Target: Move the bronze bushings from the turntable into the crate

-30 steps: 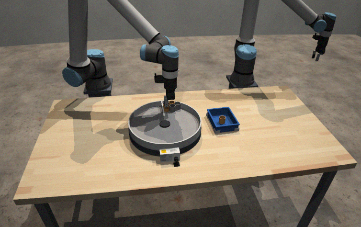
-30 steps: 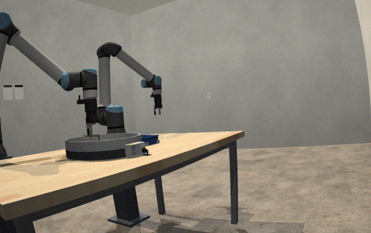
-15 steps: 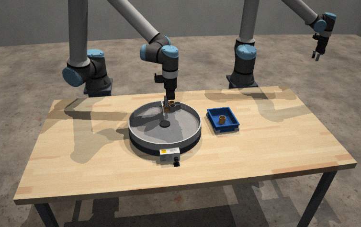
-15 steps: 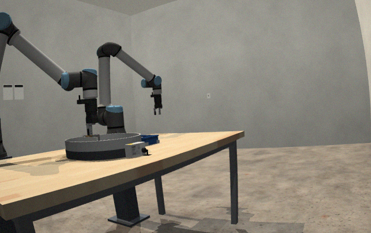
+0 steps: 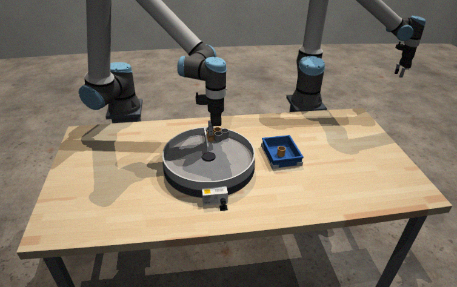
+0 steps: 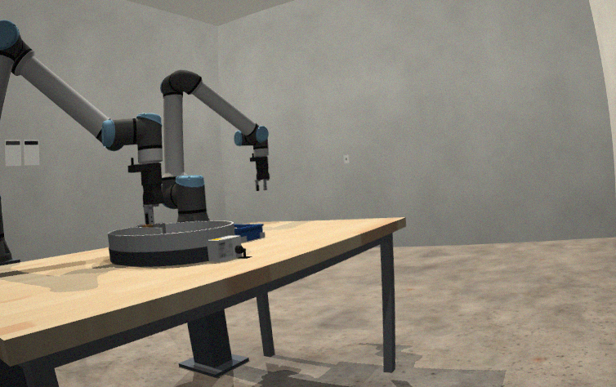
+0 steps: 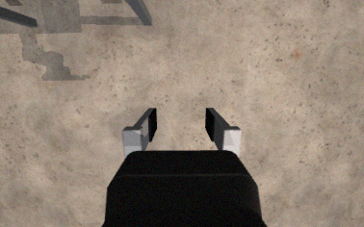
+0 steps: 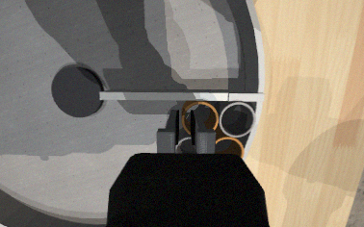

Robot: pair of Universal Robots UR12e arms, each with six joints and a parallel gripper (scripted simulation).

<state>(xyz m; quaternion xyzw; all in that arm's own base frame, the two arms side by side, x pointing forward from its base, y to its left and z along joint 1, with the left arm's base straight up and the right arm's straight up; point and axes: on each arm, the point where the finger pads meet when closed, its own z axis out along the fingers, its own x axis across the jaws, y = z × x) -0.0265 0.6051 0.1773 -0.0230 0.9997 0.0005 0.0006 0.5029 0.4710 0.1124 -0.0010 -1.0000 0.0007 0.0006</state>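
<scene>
My right gripper (image 8: 184, 120) is partly open. Its fingers straddle the near wall of a bronze bushing (image 5: 210, 137) (image 8: 217, 120) beside the divider, one fingertip over its hole; contact is unclear. Another bronze bushing (image 5: 217, 128) (image 8: 229, 138) and three steel ones stand close by on the turntable (image 5: 230, 167) (image 8: 24, 120): one steel bushing (image 8: 239, 103) at the rim, one steel bushing (image 5: 218, 137) in front, one steel bushing (image 5: 225, 134) at the group's right. One bronze bushing (image 5: 280, 152) stands in the blue crate (image 5: 289, 163) (image 6: 248, 233), which sits level in its corner guides. My left gripper (image 5: 399, 72) (image 6: 261, 186) (image 7: 181, 117) is open and empty, away from the table.
The turntable's raised rim wall (image 5: 191, 181) and the thin divider (image 5: 206, 141) (image 8: 159, 96) stand close around the bushings. A dark hub (image 5: 208, 156) (image 8: 78, 90) is at the turntable's centre. A white control box (image 5: 214, 197) (image 6: 224, 247) stands at its front.
</scene>
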